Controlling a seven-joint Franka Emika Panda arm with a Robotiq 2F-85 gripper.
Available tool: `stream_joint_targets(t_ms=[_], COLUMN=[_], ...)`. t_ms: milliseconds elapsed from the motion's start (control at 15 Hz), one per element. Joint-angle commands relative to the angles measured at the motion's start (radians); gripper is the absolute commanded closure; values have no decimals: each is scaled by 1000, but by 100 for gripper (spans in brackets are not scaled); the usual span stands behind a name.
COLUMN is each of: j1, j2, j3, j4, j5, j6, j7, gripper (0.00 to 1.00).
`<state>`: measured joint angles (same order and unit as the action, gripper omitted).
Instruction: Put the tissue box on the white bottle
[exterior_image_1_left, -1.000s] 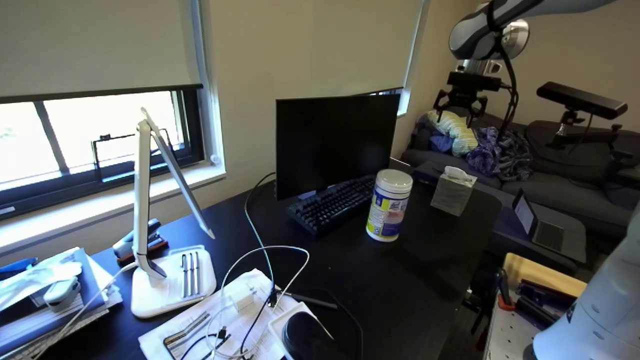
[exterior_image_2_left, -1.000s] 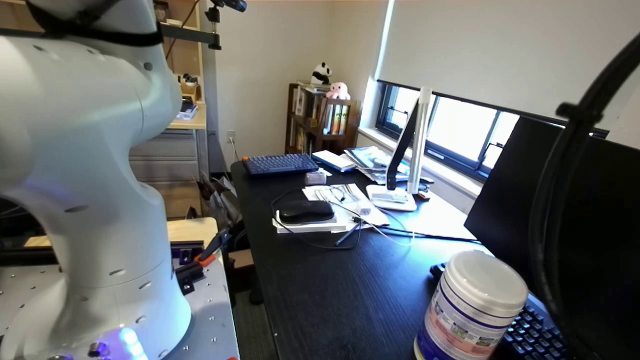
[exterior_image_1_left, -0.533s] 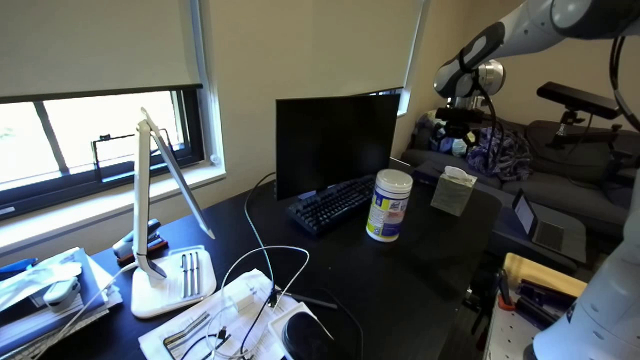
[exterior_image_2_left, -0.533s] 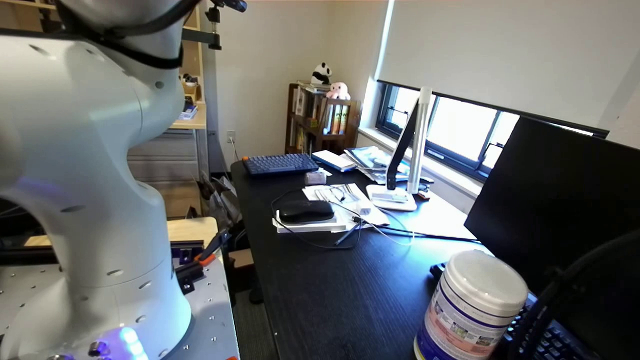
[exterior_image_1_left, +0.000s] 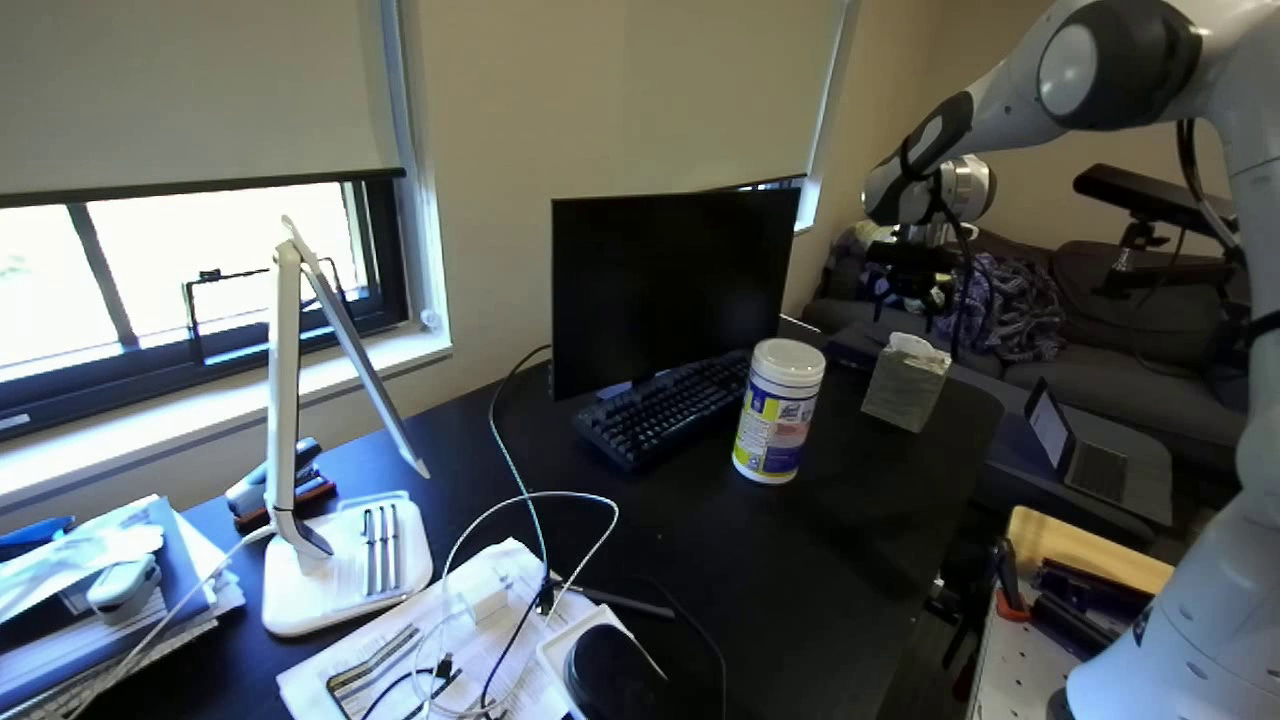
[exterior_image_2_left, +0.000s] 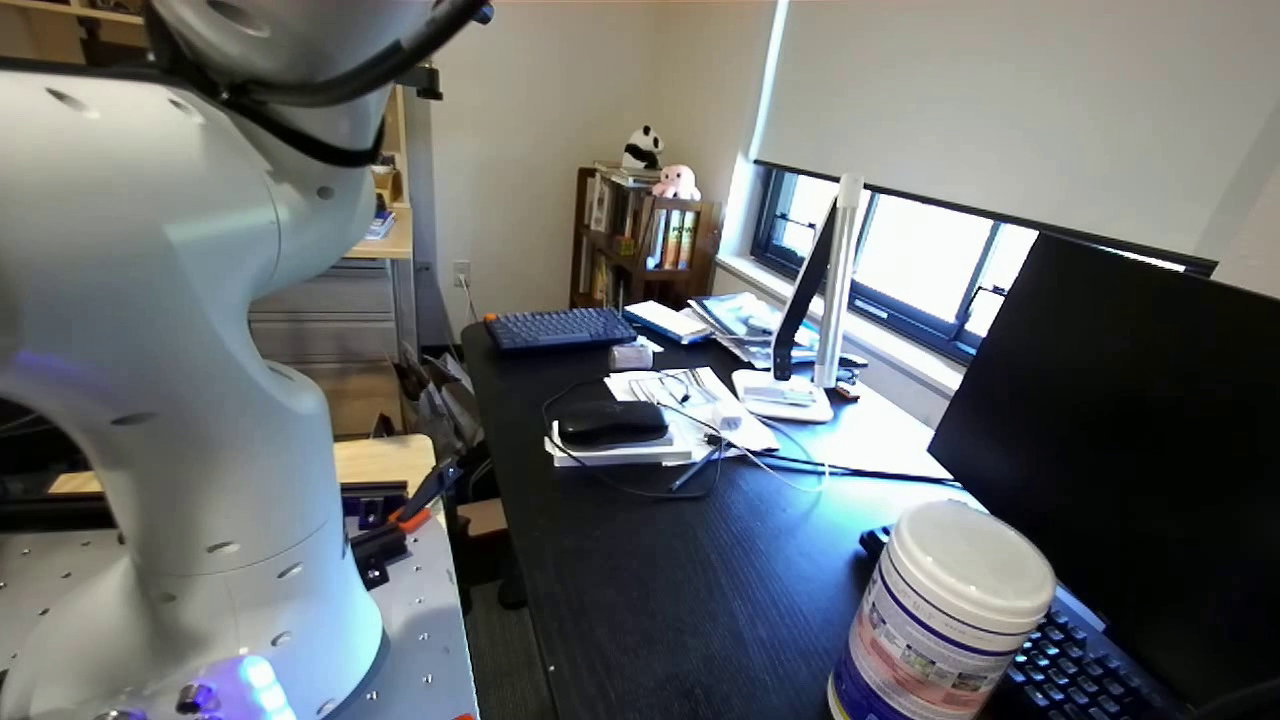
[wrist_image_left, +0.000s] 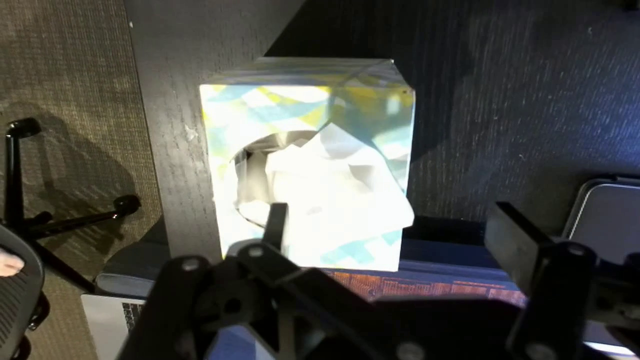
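The tissue box (exterior_image_1_left: 906, 385), a patterned cube with white tissue sticking out, stands on the black desk's far end. In the wrist view the tissue box (wrist_image_left: 270, 107) fills the middle, seen from above. The white bottle (exterior_image_1_left: 778, 412), a tall canister with a white lid and a yellow-blue label, stands upright nearer the keyboard. It also shows in an exterior view (exterior_image_2_left: 945, 610). My gripper (exterior_image_1_left: 905, 305) hangs above the tissue box. In the wrist view the gripper (wrist_image_left: 390, 215) is open and empty, one finger overlapping the box, the other to its right over the desk.
A monitor (exterior_image_1_left: 675, 290) and a black keyboard (exterior_image_1_left: 665, 405) stand beside the bottle. A desk lamp (exterior_image_1_left: 285, 390), papers (exterior_image_1_left: 500, 580) and cables lie toward the near end. The desk edge (wrist_image_left: 145, 125) runs close to the box. A sofa (exterior_image_1_left: 1150, 340) is behind.
My gripper has come down in the exterior view, nearer the tissue box. The box and bottle have not moved.
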<state>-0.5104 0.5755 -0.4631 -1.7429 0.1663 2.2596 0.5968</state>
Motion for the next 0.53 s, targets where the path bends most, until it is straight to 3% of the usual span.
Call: stream_joint_targets(t_ms=[0,467], j1=[-32,-54], j2=[65,116], j3=[16,50], j4=[59,76], j5=[39,64], j6=[5,46], j7=[-13,-74], gripper=[0,0])
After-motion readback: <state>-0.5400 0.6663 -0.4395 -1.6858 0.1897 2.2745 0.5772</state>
